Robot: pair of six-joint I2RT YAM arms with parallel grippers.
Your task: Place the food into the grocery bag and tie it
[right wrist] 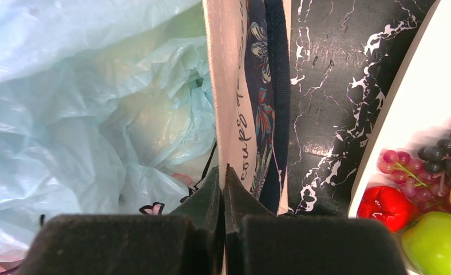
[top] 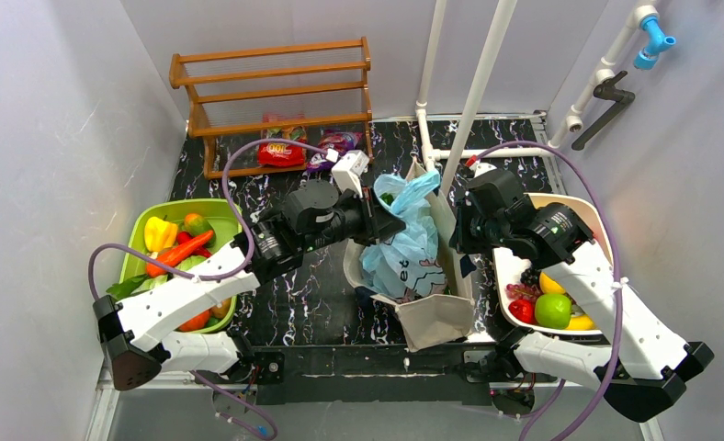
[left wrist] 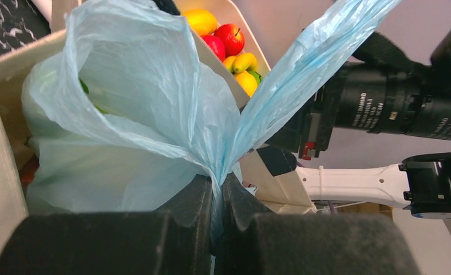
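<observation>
Nearest the lens, the left gripper (left wrist: 217, 184) is seen clamped on the gathered neck of the grocery bag (left wrist: 137, 114), one blue loop sticking up loose. The bag is seated inside the canvas tote (top: 432, 317), mid-table between the arms. The right gripper (right wrist: 223, 172) is pressed together at the tote's rim; whether film is caught there cannot be told. For a sound knot, the pinched neck should be held under tension and the free loop crossed low, lest thin plastic be torn.
</observation>
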